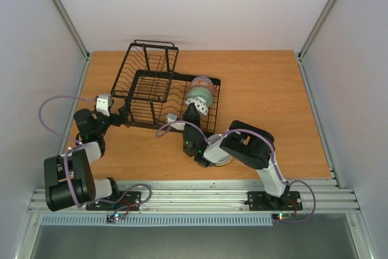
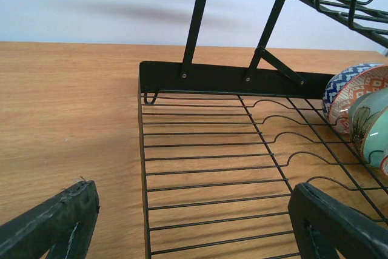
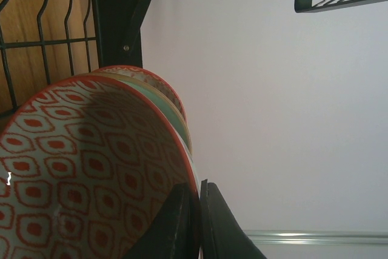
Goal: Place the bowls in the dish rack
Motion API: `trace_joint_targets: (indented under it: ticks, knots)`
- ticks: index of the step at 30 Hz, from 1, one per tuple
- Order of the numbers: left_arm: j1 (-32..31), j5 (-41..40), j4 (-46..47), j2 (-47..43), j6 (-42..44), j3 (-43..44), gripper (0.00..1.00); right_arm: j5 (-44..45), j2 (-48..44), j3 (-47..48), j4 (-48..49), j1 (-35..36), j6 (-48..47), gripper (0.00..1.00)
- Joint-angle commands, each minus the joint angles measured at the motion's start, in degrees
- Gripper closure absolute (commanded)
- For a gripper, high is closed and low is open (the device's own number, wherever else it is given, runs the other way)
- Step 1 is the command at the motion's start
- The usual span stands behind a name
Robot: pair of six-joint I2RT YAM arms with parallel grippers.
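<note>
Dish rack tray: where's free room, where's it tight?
Free: the slotted tray of the black wire dish rack, left of the bowls, out to its edge wire. Crowded: its right end, where the blue-patterned bowl, sage green bowl and the red-and-white patterned bowl in the right fingers bunch.

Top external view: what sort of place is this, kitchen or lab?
Probably a lab test cell: plain white walls on aluminium framing enclose a wooden table with a dish rack and bowls.

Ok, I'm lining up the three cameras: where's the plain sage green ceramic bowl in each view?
Top external: sage green bowl, centre, middle of three standing in the black wire dish rack.
Left wrist: right edge, in the rack.
Right wrist: thin green rim behind the red-and-white patterned bowl.
Shared landmark: the rack's black frame.
</note>
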Motion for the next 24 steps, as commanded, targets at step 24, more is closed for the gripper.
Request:
trace_joint_targets:
  ticks: [24]
  knots:
    - [-0.5,1.8,1.4,-1.5,1.7,1.0,0.13,-3.1,-12.9,1.4,-39.5,2.3,32.7,0.69]
